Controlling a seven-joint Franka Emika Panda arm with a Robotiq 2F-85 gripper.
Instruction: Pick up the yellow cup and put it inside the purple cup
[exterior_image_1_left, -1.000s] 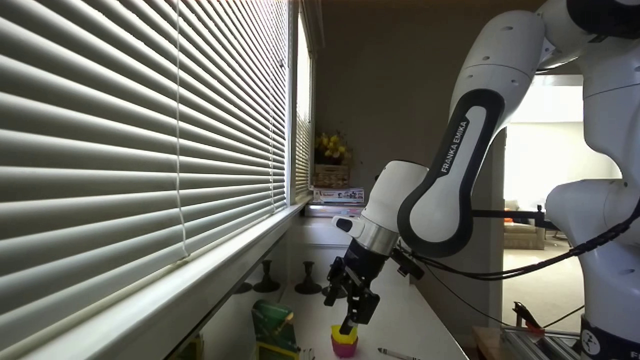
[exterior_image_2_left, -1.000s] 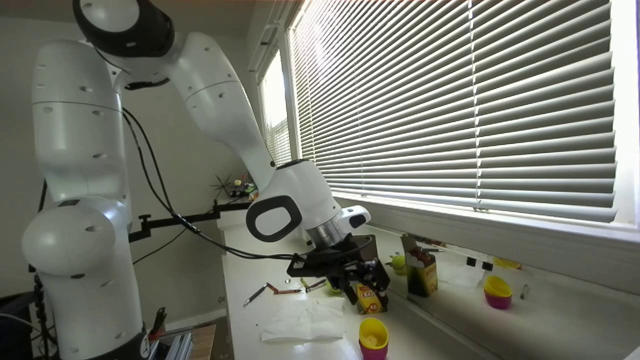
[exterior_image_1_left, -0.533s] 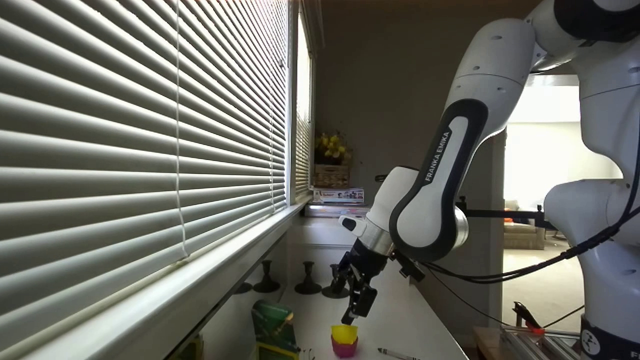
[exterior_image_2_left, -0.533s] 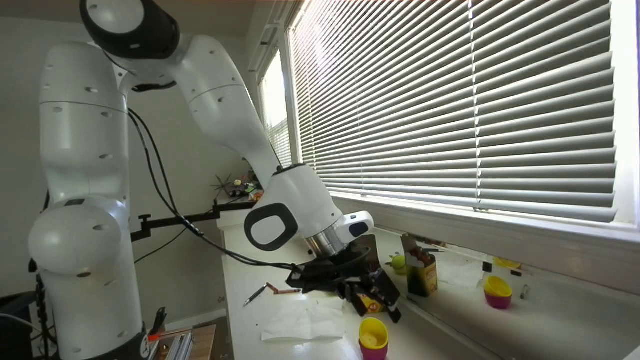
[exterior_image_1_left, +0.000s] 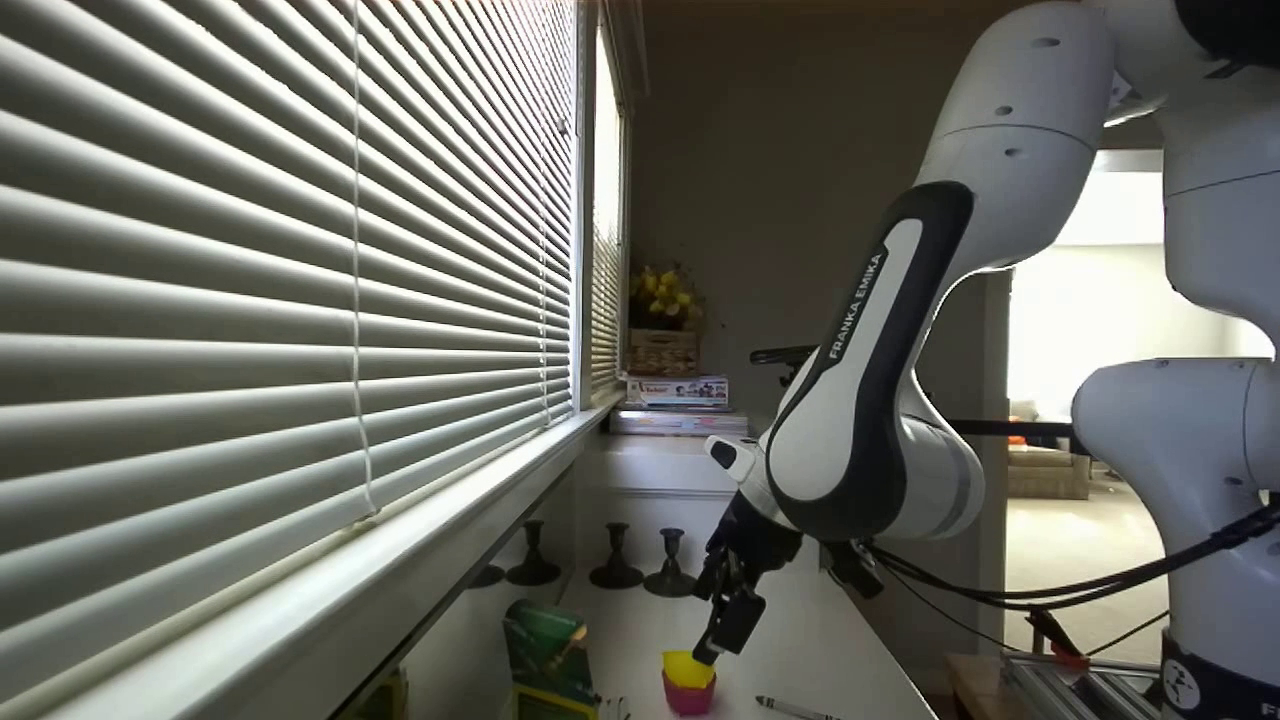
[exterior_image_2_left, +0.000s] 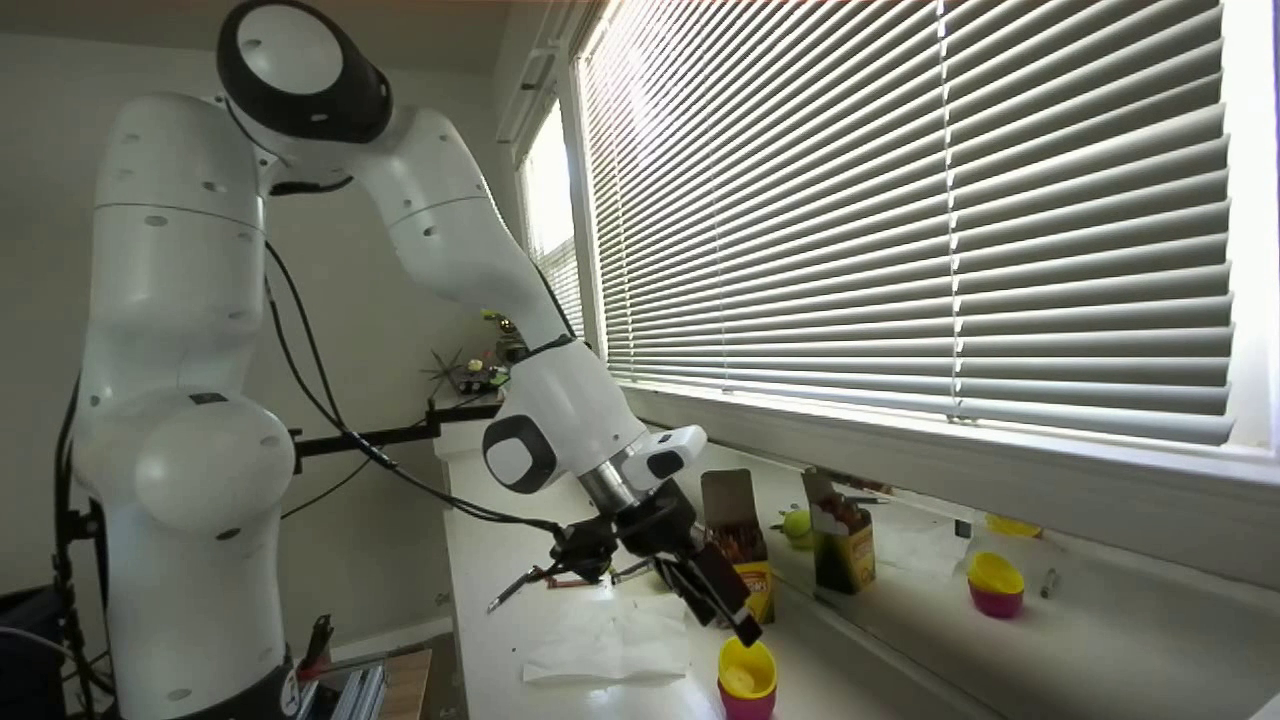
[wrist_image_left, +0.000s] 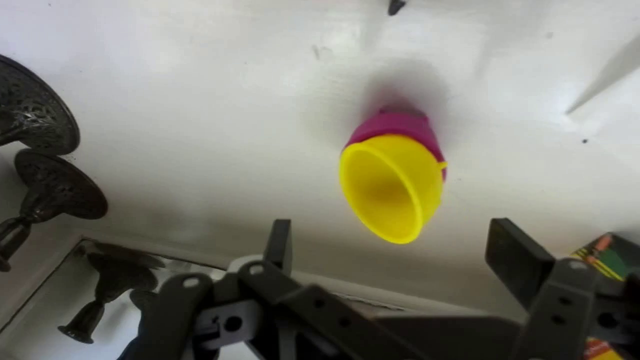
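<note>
The yellow cup (exterior_image_1_left: 684, 670) sits in the mouth of the purple cup (exterior_image_1_left: 688, 698) on the white counter, with its upper part standing out above the purple rim. The same stack shows in an exterior view, yellow cup (exterior_image_2_left: 747, 668) over purple cup (exterior_image_2_left: 748, 706). My gripper (exterior_image_1_left: 712, 640) is tilted just above the stack, apart from it or nearly touching. In the wrist view my gripper (wrist_image_left: 392, 237) is open and empty, with its fingers wide apart. There the yellow cup (wrist_image_left: 425, 172) shows its open mouth towards the gripper, and the purple cup (wrist_image_left: 397, 124) shows behind it.
A crayon box (exterior_image_2_left: 757, 585) stands behind the stack beside a reflective back panel (exterior_image_2_left: 920, 600) that mirrors the cups. Dark candlesticks (exterior_image_1_left: 616, 562) stand farther along the counter. White paper (exterior_image_2_left: 605, 645) and a crayon (exterior_image_1_left: 790, 707) lie nearby. The window sill (exterior_image_1_left: 480, 490) runs along one side.
The arm has shifted and the wrist has turned, so the gripper looks narrower in an exterior view. It rose slightly off the yellow cup, then came down beside its rim. The cups have not moved.
</note>
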